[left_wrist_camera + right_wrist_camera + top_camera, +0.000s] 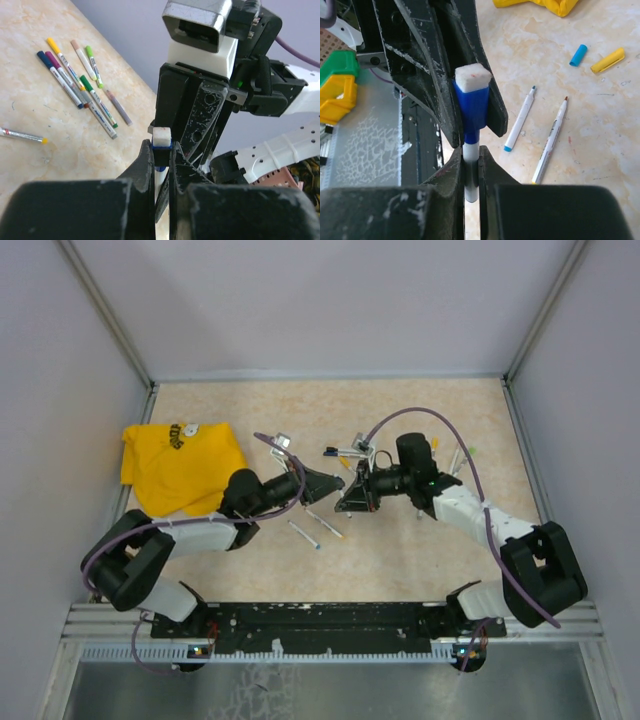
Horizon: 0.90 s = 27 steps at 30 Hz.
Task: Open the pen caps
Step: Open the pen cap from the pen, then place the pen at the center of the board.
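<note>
Mid-table, held between both arms: blue pen cap (471,107), stubby, with a white plug at its end, still seated on the white pen barrel (470,185). Pinched narrow on the cap is the left gripper (161,156); just below, the right gripper (470,159) clamps the barrel. On the tabletop nearby lie a loose light-blue cap (578,55) and a yellow cap (607,60), beside two uncapped pens (520,120). A row of capped pens (80,80) lies farther off.

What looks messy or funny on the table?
A crumpled yellow cloth lies bunched at the left of the tabletop; it looks out of place among pens. A blue cap and a yellow cap also lie loose, off their pens.
</note>
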### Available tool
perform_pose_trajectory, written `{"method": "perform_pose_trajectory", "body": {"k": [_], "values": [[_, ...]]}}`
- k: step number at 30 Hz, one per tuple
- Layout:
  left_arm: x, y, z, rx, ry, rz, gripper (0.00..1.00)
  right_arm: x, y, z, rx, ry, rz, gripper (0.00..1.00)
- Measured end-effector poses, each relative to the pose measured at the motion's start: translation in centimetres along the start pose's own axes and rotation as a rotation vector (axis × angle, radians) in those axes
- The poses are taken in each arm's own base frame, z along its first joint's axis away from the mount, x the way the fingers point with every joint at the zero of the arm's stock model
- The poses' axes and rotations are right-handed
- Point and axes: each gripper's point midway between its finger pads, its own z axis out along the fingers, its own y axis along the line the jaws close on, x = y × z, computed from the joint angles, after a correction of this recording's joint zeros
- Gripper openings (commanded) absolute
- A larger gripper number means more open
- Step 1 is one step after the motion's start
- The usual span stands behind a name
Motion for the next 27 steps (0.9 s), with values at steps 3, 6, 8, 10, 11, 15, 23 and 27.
{"method": "perform_pose_trajectory", "body": {"k": [3, 6, 8, 10, 11, 15, 23, 27], "values": [[-0.5, 0.3, -0.1, -0.004, -0.013, 0.007, 0.00, -0.1, 0.0, 0.0, -0.002, -0.004, 0.004, 0.00], [-1.5, 0.5, -0.1, 0.006, -0.004, 0.006, 0.00, -0.8, -0.2, 0.1, 0.009, -0.026, -0.013, 0.00], [-2.7, 0.6, 0.1, 0.014, 0.005, 0.009, 0.00, -1.7, -0.4, 0.2, 0.021, -0.051, -0.036, 0.00], [-5.5, 1.0, 0.5, 0.003, -0.053, 0.030, 0.00, -2.1, -0.4, 0.2, 0.018, -0.056, -0.043, 0.00], [-8.5, 1.7, 0.5, -0.022, -0.123, 0.055, 0.00, -1.8, -0.3, 0.1, 0.009, -0.045, -0.027, 0.00], [-16.1, 3.4, -0.7, -0.097, -0.309, 0.121, 0.00, -1.1, -0.1, 0.2, -0.012, -0.025, 0.001, 0.00], [-15.2, 4.1, -2.4, -0.159, -0.312, 0.118, 0.00, 0.5, -2.4, 0.4, 0.109, 0.025, 0.003, 0.00], [-11.9, 5.3, -5.2, -0.241, -0.272, 0.100, 0.00, 2.5, -4.5, 1.1, 0.235, 0.111, -0.028, 0.00]]}}
